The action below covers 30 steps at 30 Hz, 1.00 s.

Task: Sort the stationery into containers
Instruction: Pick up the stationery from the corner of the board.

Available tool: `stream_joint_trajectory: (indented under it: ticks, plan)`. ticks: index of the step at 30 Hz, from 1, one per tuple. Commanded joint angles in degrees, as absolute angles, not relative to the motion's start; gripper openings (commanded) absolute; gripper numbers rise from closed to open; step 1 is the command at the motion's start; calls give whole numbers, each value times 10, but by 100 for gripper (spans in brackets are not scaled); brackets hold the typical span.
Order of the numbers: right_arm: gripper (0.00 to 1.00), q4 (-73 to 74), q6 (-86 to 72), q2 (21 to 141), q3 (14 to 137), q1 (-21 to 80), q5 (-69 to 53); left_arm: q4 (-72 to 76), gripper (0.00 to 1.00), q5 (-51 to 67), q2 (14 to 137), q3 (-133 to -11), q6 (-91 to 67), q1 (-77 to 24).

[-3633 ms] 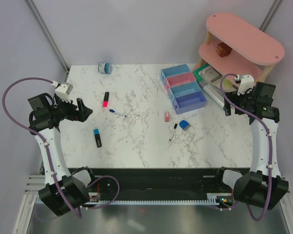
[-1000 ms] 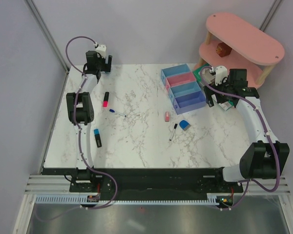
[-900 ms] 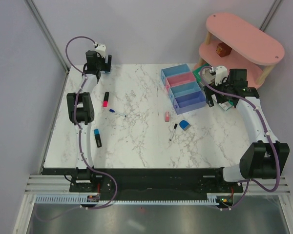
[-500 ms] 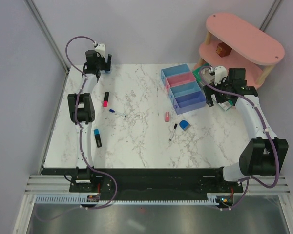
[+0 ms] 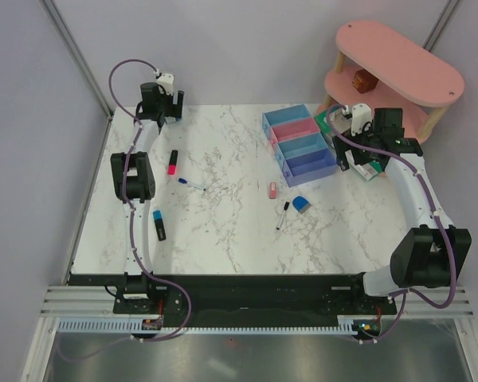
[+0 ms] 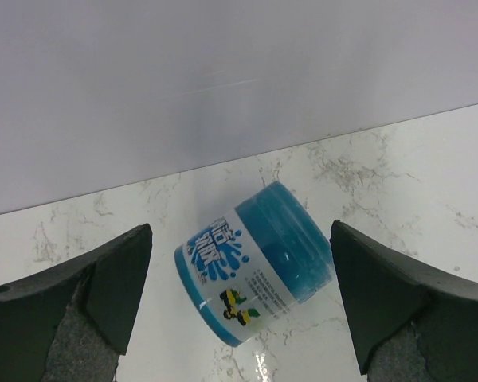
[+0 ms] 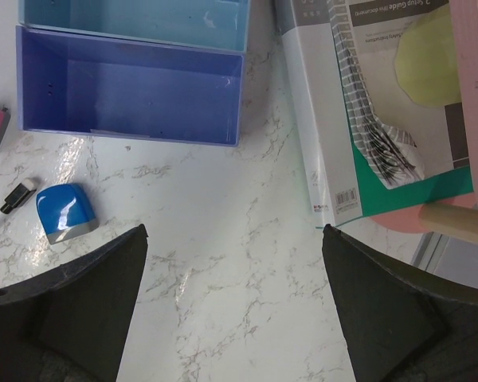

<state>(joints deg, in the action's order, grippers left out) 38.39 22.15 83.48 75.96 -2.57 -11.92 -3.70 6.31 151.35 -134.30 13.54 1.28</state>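
Your left gripper [image 5: 166, 107] stands spread astride the roll [image 6: 255, 259], which lies on its side at the far left corner of the table [image 5: 223, 239]. Centre on it, sink low and close across its round wall so it cannot trundle off. Your right gripper [image 7: 235, 239], also spread and holding nothing, hangs near the right edge beside the bins [image 5: 299, 143]. Count one roll, two highlighters [image 5: 173, 161] [image 5: 158, 225], two pens [image 5: 192, 185] [image 5: 282, 215], one eraser [image 5: 272, 189], one cube [image 5: 301, 204] and four bins, with nothing binned yet.

l gripper [image 5: 172, 107] far-left on table [image 5: 223, 239]; r gripper [image 5: 352, 159] right of bins [image 5: 309, 167].
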Motion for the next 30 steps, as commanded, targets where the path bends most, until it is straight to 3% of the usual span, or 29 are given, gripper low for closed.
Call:
stream_joint_trajectory:
  ticks: [1,12,30]
  plan:
    - [98,382,214,830,786,-26,-119,-78,100,72,1503,-1361,126,7]
    - [98,383,210,831,793,-26,-120,-91,100,86,1499,-1359,134,6]
    - [98,387,208,824,793,-26,-116,-134,100,126,1522,-1385,275,7]
